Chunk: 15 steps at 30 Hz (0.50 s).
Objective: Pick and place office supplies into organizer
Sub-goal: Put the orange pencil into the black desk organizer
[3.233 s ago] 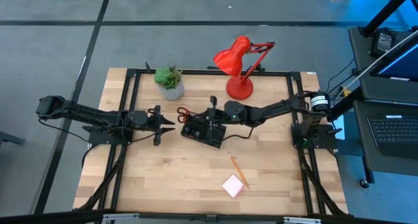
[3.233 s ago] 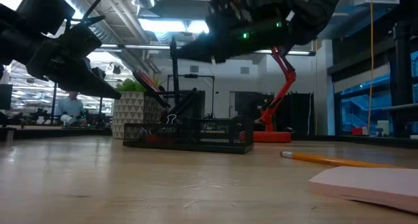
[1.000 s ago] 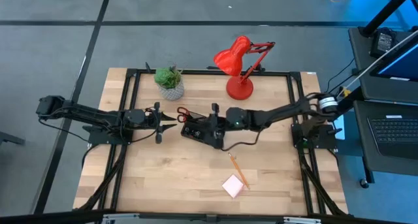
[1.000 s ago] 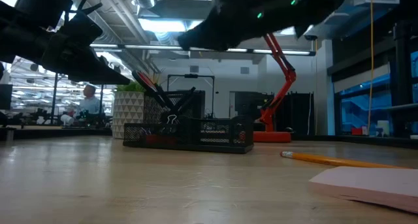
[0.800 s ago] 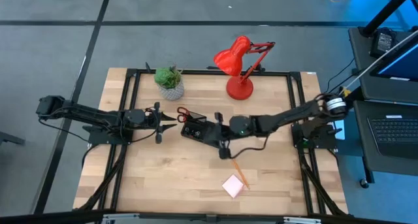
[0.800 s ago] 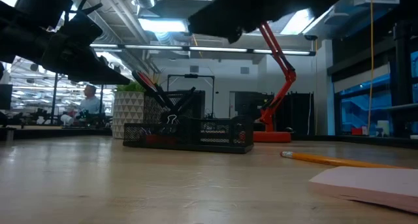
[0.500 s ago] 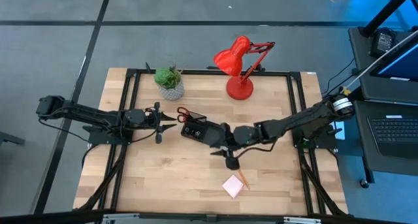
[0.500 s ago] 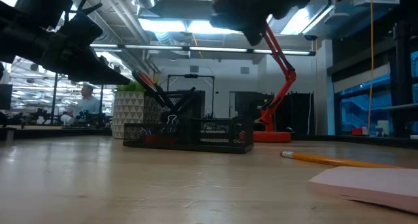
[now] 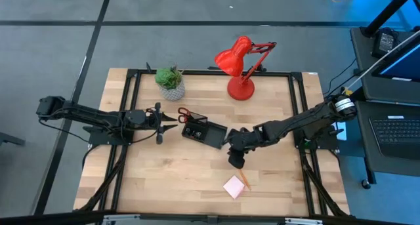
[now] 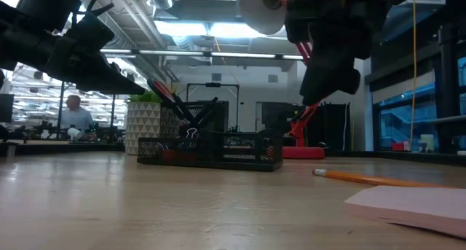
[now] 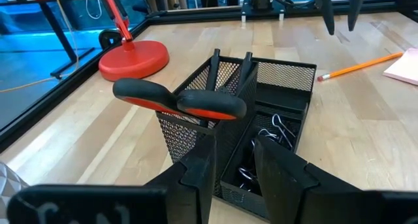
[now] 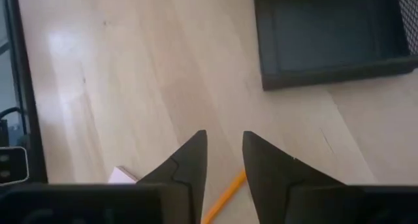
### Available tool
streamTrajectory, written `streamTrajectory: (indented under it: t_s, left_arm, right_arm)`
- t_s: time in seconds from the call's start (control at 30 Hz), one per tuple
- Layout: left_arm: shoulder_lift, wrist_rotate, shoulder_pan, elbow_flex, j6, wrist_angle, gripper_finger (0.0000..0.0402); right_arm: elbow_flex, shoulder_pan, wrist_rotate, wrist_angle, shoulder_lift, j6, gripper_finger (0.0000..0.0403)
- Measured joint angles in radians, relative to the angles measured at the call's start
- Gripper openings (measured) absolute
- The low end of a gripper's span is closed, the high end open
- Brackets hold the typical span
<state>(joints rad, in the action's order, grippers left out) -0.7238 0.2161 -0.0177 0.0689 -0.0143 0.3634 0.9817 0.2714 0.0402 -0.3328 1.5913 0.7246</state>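
The black mesh organizer (image 9: 205, 132) stands at the table's middle. Red-handled scissors (image 11: 179, 100) stand in its taller section, blades down, beside black pens (image 10: 175, 100); small black clips (image 11: 271, 129) lie in a low compartment. The orange pencil (image 12: 224, 196) and the pink sticky-note pad (image 9: 233, 185) lie on the table nearer the front edge. My right gripper (image 9: 236, 162) is open and empty, pointing down well above the pencil's far end. My left gripper (image 11: 234, 165) is open and empty, level, at the organizer's left side, facing the scissors.
A red desk lamp (image 9: 239, 62) and a potted green plant (image 9: 170, 82) stand at the table's far edge. A black frame rail (image 9: 125, 113) runs around the tabletop. Bare wood lies left of the pad and pencil.
My right gripper has gone from above the organizer toward the table's near edge and a little right, and has tipped down until it points at the pencil. The organizer, pencil and pad have stayed where they were.
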Motion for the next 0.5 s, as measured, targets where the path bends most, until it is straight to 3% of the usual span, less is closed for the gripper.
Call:
streamTrajectory:
  t_s: [0.23,0.5]
  left_arm:
    - [0.000,0.002,0.000,0.000,-0.002,0.008,0.0100]
    - [0.000,0.002,0.000,0.000,-0.103,0.008,0.0100]
  right_arm:
    - [0.000,0.000,-0.028,0.009,0.000,0.004,0.0095]
    - [0.000,0.000,-0.043,0.045,0.000,0.032,0.0095]
